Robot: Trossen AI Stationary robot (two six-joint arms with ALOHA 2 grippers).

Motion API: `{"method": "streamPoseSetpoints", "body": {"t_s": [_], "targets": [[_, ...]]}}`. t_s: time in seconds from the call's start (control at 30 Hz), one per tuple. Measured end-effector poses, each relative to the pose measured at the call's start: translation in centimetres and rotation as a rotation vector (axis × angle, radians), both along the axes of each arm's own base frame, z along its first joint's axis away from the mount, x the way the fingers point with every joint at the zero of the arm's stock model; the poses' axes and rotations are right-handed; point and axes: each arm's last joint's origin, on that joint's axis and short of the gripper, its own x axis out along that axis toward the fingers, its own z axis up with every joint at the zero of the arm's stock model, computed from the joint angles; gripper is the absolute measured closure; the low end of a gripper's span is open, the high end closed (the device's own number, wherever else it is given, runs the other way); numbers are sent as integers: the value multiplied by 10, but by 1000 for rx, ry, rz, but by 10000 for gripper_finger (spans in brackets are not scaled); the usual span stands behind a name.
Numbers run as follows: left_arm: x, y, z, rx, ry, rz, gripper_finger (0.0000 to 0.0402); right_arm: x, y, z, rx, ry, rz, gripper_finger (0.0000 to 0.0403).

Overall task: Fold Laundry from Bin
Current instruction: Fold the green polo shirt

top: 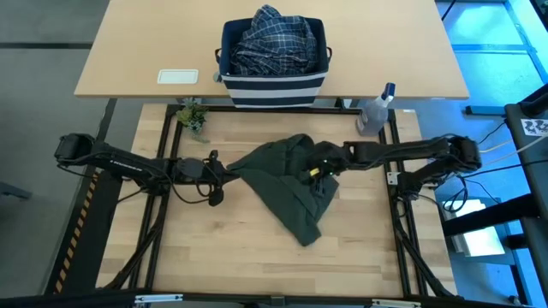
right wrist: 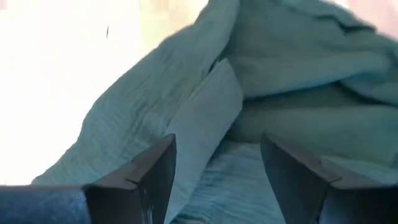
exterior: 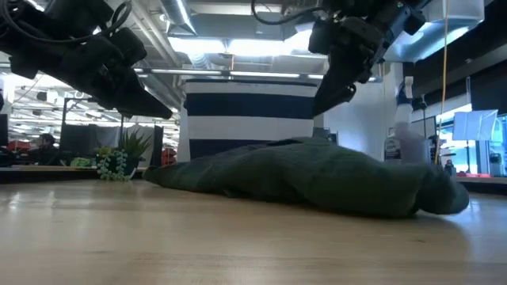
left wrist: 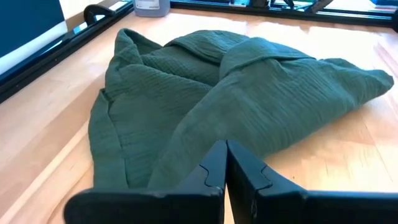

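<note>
Two garments visible: one dark olive-green garment (top: 291,184) crumpled in a wrinkled heap at the middle of the wooden table (top: 214,257), one blue-and-white plaid shirt (top: 272,41) heaped in the one navy striped bin (top: 274,85) on the far desk. Left gripper (top: 229,171) at the garment's left edge, jaws pressed together, holding nothing. Right gripper (top: 315,164) above the garment's far right part, jaws spread. One clear spray bottle (top: 375,111) far right, one small plant (top: 193,117) far left.

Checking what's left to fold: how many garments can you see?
2: a green garment crumpled on the table and a plaid shirt in the bin. More may be hidden beneath the shirt.
</note>
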Motion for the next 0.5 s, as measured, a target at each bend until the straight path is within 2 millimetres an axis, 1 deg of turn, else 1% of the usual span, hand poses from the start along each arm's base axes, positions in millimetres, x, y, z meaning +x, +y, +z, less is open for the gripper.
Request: {"method": "streamPoseSetpoints", "body": {"t_s": [0.1, 0.33, 0.43, 0.5], "targets": [[1, 0, 1, -1, -15, 0, 401, 4, 1, -9, 47, 38, -9, 171], [2, 0, 4, -3, -46, -4, 401, 17, 1, -36, 89, 114, -19, 171], [2, -1, 4, -15, -49, -27, 401, 23, 2, -47, 124, 131, 7, 171], [2, -2, 5, -59, -61, -57, 401, 27, 3, -52, 153, 124, 29, 171]]}}
